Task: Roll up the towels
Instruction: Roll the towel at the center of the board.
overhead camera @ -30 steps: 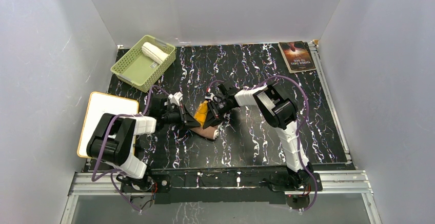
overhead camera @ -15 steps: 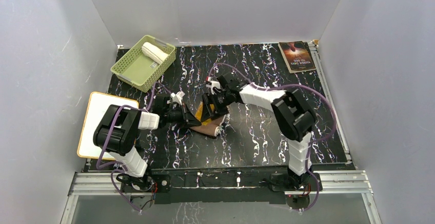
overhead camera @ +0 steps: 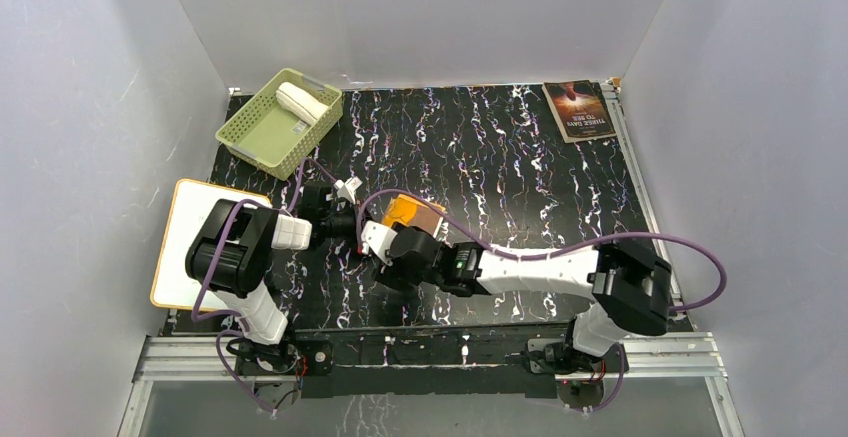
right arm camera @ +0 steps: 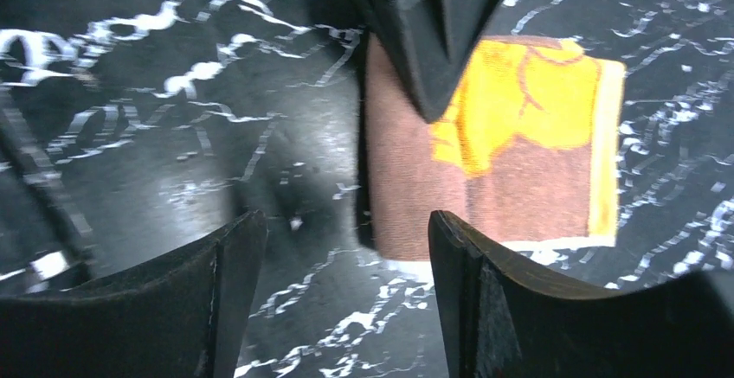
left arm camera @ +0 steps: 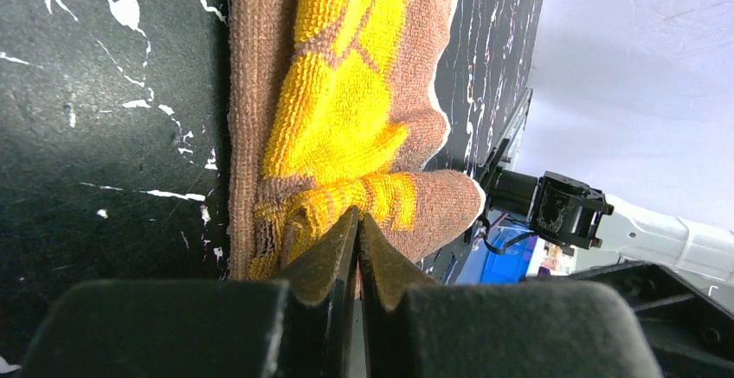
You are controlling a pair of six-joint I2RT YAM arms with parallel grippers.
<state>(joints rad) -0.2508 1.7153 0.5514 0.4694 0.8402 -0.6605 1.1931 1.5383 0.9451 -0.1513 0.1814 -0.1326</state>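
Note:
The mustard-yellow and brown towel (overhead camera: pixel 412 215) lies folded on the black marbled table, left of centre. My left gripper (overhead camera: pixel 368 225) reaches in from the left, and in the left wrist view it (left arm camera: pixel 357 215) is shut with its tips pinching the towel's (left arm camera: pixel 346 110) near fold. My right gripper (overhead camera: pixel 392 237) sits low on the near side of the towel. In the right wrist view it (right arm camera: pixel 346 222) is open over bare table, and the towel (right arm camera: pixel 519 162) lies just beyond its right finger. The cream-white towel (overhead camera: pixel 300 102) lies rolled in the green basket (overhead camera: pixel 262 132).
A dark-covered book (overhead camera: pixel 578 109) lies at the far right corner. A white board (overhead camera: pixel 205 237) rests on the table's left edge beside the left arm. The right arm stretches low across the near half of the table.
My right gripper opened and let go of the yellow towel, then swung from its far side round to its near side. The towel now lies flatter and a bit farther back.

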